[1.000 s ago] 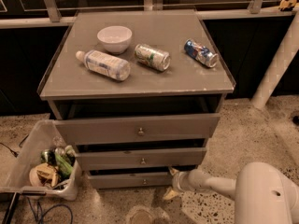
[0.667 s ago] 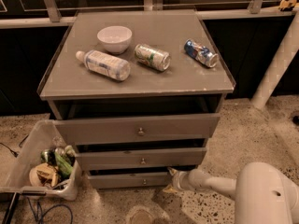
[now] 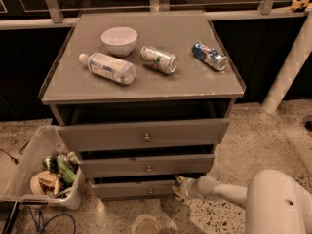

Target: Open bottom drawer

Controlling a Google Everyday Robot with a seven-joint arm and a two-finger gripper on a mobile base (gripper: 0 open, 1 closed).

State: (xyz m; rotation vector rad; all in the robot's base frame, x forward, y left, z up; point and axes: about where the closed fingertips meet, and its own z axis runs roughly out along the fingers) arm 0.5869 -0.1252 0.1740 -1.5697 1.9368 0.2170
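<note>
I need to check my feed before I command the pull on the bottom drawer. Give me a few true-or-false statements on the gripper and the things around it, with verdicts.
1. The gripper is low, at the right part of the bottom drawer front. True.
2. The gripper is on the bottom drawer's knob. False: the knob is at the front's centre, and the gripper is off to one side of it.
3. A white bowl stands upright on the cabinet top. True.
4. Both cans stand upright. False: the green can and the blue can lie on their sides.
5. The plastic bin on the floor holds nothing. False: the bin has rubbish in it.
</note>
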